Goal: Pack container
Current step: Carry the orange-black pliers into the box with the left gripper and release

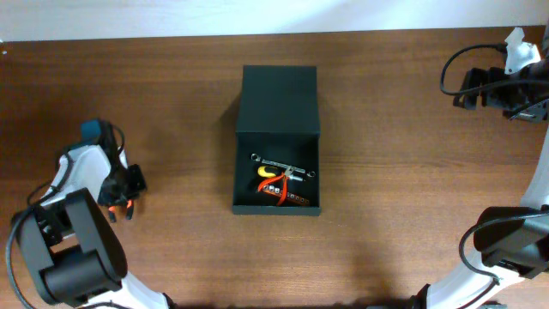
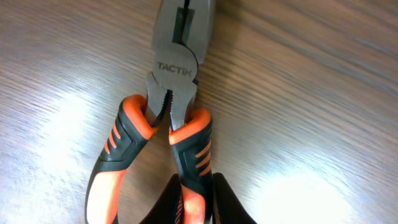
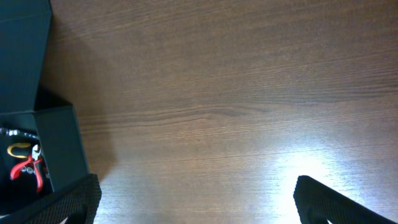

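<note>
Left tool (image 2: 194,203) tight around one pliers (image 2: 176,68) handle; right tool (image 3: 198,202) agape; open container (image 1: 280,99) with wrench (image 1: 283,166) inside

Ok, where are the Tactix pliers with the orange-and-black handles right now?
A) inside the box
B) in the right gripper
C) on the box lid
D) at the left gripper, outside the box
D: the left gripper has its fingers on either side of one handle of the pliers over the table, well left of the box.

You can read one marking only: "TACTIX", stamped on the grey steel head of the orange-and-black-handled pliers (image 2: 176,68).
</note>
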Motion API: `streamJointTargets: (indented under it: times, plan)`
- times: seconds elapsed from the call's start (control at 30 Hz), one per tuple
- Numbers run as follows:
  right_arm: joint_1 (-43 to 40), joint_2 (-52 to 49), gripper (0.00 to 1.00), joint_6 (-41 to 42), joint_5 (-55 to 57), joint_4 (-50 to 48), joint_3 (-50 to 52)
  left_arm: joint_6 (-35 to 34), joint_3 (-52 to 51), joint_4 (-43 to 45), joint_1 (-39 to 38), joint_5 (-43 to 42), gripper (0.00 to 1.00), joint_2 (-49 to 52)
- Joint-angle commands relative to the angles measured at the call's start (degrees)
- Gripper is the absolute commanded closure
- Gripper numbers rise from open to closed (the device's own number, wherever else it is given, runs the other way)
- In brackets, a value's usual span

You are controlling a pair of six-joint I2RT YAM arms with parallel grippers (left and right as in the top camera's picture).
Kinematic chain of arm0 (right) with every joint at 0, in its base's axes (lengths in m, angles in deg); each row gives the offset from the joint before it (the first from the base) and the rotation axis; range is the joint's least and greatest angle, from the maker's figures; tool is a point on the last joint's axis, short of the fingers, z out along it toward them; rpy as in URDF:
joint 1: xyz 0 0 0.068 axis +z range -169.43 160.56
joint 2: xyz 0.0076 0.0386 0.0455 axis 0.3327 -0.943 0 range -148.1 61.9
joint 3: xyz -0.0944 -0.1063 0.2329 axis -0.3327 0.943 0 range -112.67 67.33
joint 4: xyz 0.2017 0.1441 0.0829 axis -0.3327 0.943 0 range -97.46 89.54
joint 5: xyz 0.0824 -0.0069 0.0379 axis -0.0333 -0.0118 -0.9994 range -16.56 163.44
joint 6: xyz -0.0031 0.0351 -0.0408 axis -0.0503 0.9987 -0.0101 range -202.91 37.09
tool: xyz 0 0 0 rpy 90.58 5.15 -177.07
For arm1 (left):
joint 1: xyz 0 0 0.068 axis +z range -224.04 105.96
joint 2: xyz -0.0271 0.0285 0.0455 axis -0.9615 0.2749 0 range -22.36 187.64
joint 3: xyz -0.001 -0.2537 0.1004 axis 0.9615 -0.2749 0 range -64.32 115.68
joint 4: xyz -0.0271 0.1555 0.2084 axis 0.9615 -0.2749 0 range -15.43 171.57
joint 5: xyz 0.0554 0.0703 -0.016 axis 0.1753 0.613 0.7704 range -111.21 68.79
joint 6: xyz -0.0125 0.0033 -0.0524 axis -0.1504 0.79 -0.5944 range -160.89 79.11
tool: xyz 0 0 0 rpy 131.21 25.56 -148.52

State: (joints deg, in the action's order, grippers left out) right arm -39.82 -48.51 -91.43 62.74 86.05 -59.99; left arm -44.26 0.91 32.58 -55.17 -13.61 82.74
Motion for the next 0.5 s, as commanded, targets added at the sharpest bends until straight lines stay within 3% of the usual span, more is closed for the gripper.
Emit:
streamJointTargets:
  times: [0.0, 0.3, 0.47]
  plan:
    - [0.11, 1.84, 0.01, 0.50, -1.16, 0.17, 0.28, 5.55, 7.52, -2.67, -4.92, -5.07, 0.98, -8.13]
    - [0.11, 1.84, 0.01, 0.50, -1.16, 0.15, 0.28, 31.21, 23.50, -15.21, -24.13, -18.73, 0.98, -15.58]
    - [0.11, 1.84, 0.01, 0.50, -1.16, 0.17, 0.28, 43.85, 25.22, -17.81, -37.31, -20.31, 0.99, -15.32]
